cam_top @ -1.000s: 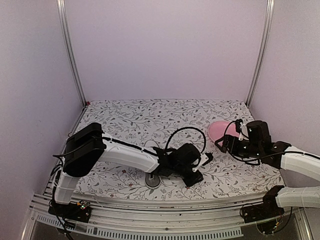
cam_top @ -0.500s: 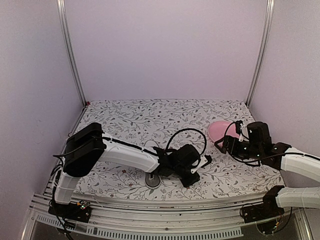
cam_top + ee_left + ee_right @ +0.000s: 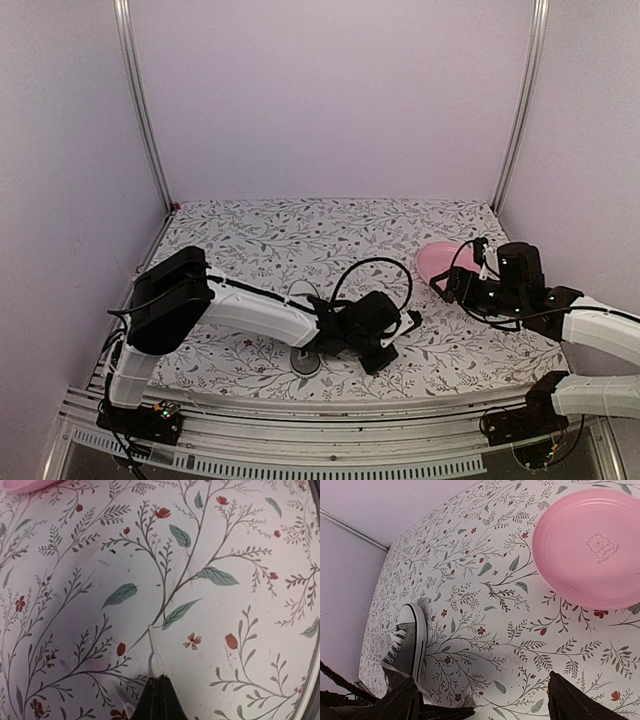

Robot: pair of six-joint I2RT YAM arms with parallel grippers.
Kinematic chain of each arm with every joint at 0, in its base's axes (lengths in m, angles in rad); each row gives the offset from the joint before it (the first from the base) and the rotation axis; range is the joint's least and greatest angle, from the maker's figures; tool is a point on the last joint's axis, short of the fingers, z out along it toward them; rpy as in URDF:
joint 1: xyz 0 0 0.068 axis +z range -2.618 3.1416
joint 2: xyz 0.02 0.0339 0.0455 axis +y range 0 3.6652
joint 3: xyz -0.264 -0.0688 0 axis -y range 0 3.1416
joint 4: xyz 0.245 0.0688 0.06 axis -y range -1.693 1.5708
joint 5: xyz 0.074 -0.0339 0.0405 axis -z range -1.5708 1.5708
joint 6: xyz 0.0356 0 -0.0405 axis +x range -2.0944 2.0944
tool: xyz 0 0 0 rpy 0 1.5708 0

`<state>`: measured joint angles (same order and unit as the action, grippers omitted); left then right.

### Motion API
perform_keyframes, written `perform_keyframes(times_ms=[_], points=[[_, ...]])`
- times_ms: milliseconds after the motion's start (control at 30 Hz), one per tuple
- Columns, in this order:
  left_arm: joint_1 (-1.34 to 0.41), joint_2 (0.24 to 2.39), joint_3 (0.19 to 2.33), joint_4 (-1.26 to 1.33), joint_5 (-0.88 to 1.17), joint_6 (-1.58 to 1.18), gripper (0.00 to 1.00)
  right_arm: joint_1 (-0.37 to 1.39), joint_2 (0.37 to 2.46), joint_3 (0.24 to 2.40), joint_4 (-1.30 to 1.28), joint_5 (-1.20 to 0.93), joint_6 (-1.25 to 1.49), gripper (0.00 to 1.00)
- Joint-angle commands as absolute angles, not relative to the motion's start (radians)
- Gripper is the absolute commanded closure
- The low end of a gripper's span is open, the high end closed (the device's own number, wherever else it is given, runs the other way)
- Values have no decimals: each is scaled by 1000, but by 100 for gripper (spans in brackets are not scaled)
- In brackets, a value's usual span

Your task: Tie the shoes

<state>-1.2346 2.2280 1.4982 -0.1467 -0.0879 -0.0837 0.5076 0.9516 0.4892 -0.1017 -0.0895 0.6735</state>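
Left fingers [image 3: 159, 702] tight on white lace tip [image 3: 154, 647] — right fingers [image 3: 572, 700] wide apart near pink plate [image 3: 560, 555]

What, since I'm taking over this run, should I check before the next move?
1. Left gripper shut on the white shoelace tip: ok.
2. Right gripper open and empty: ok.
3. Grey canvas sneaker resting on its sole on the floral tablecloth: ok.
4. Pink round plate apart from the sneaker: ok.
5. Knot begun: cannot tell, the sneaker's upper laces are hidden.
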Motion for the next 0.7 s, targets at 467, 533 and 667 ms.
perform_keyframes(times_ms=[467,533,667], points=[[-1141,1851,1155,369,-29,-394,100,508,994,319,458,-563,809,14],[-1139,1840,1136,394,-18,-403,100,518,1046,327,538,-614,846,19],[-1138,1829,1115,432,11,-413,100,570,1149,342,729,-660,938,31]])
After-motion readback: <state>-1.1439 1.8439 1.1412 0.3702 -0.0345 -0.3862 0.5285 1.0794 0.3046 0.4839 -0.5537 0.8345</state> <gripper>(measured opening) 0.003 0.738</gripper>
